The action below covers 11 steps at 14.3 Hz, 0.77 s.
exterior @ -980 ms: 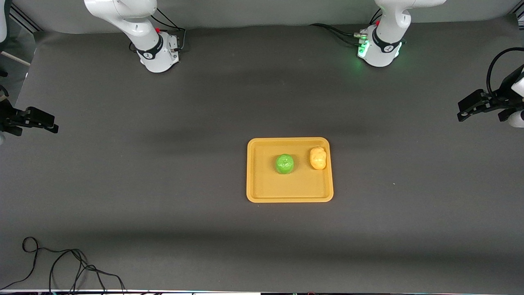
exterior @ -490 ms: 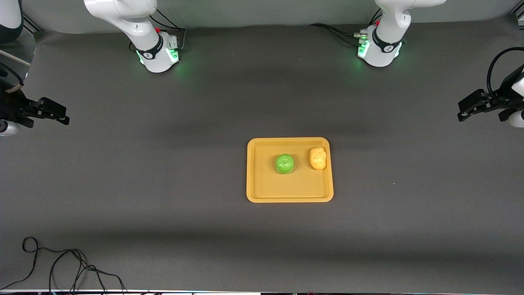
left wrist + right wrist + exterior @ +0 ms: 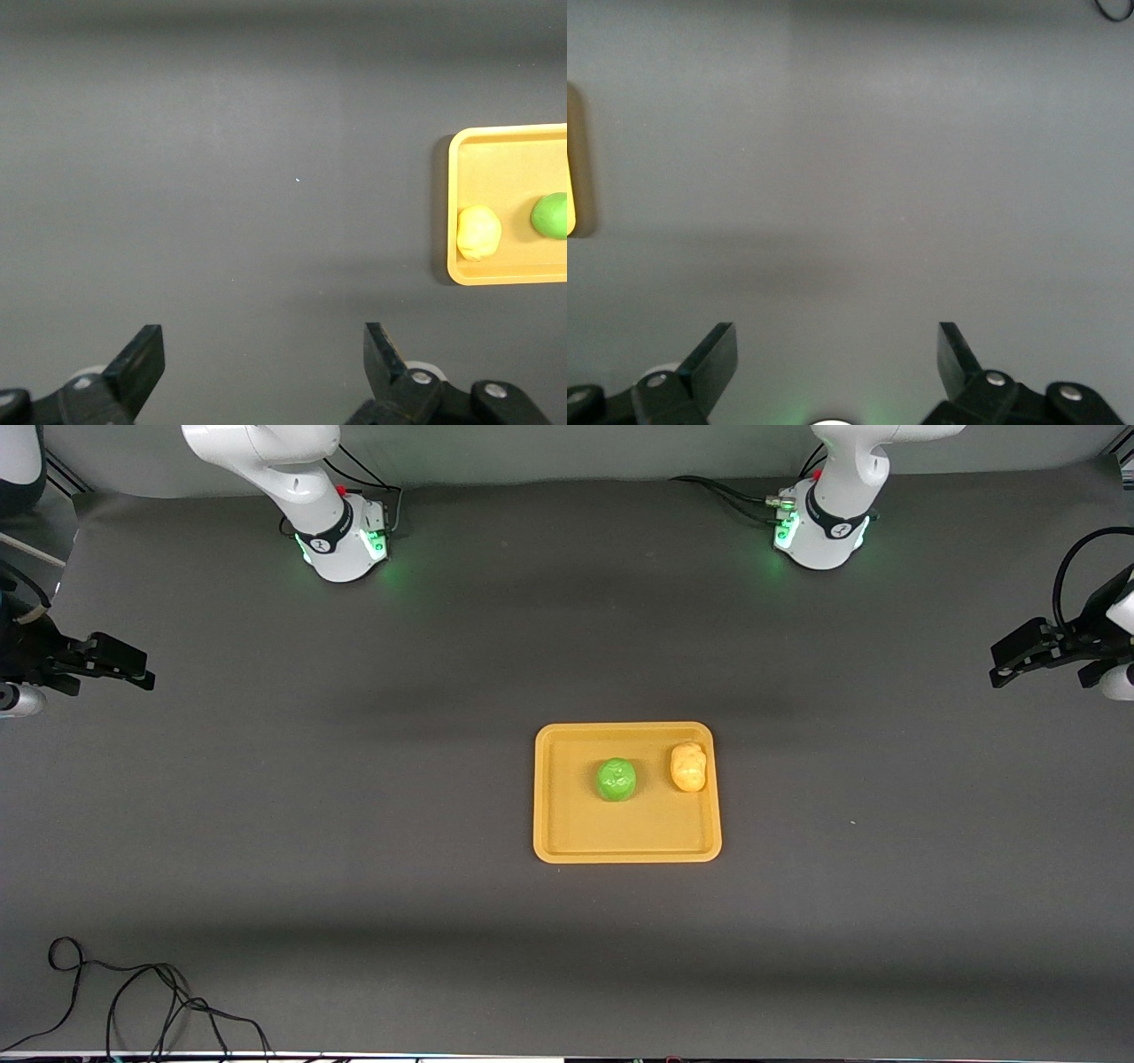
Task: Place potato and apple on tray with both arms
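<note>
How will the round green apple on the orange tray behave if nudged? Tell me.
The glossy round green apple would probably roll, since it looks nearly spherical. The orange plastic tray's low raised rim should likely stop it. Its shiny skin suggests it is slippery to grip.

One flat rectangular orange-yellow plastic tray [image 3: 627, 841] lies well apart from both claws, and it holds one round glossy green apple [image 3: 616, 779] and one lumpy yellow-orange potato [image 3: 688, 767], the potato toward the left claw. There are two white jointed arms, each ending in one black two-finger claw: the left gripper [image 3: 1010, 666] and the right gripper [image 3: 133, 673], both spread wide. What looks like one thin black looped cable [image 3: 133, 992] lies nearest the right claw's end, though it may be more than a single strand.
</note>
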Each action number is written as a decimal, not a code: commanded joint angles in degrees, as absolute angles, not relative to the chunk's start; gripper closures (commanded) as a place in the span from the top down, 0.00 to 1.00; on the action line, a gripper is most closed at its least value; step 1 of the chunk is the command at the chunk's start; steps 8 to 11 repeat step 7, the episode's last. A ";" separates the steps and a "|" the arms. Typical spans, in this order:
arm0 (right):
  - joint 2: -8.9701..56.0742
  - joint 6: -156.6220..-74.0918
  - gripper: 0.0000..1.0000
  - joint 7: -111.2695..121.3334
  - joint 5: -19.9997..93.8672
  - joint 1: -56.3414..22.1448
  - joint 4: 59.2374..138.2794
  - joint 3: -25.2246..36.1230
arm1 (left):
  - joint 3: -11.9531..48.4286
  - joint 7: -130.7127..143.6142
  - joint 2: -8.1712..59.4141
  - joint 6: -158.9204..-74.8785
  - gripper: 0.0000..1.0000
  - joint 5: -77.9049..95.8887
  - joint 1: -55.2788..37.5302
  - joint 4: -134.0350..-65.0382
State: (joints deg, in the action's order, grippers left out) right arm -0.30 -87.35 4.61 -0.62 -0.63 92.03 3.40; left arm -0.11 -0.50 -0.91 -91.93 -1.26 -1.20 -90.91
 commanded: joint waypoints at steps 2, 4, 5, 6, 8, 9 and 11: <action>-1.05 -86.04 1.00 4.13 0.70 -0.70 91.76 3.69 | -0.18 -1.14 -0.79 -90.79 1.00 -2.02 -1.41 -89.65; -1.05 -86.13 1.00 4.22 0.70 -0.70 91.76 3.69 | -0.18 -1.14 -0.79 -90.53 1.00 -2.02 -1.32 -89.65; -1.05 -86.13 1.00 4.22 0.70 -0.70 91.76 3.69 | -0.18 -1.06 -0.88 -90.44 1.00 -2.02 -1.32 -89.65; -1.05 -86.05 1.00 4.13 0.70 -0.70 91.76 3.60 | -0.09 -0.97 -0.88 -90.53 1.00 -2.02 -1.49 -89.56; -1.05 -86.04 1.00 3.87 0.70 -0.70 91.76 3.69 | -0.09 -0.88 -0.88 -90.61 1.00 -2.02 -1.58 -89.56; -1.05 -86.04 1.00 3.87 0.70 -0.70 91.76 3.69 | -0.09 -0.88 -0.88 -90.61 1.00 -2.02 -1.58 -89.56; -1.05 -86.04 1.00 3.87 0.70 -0.70 91.76 3.69 | -0.09 -0.88 -0.88 -90.61 1.00 -2.02 -1.58 -89.56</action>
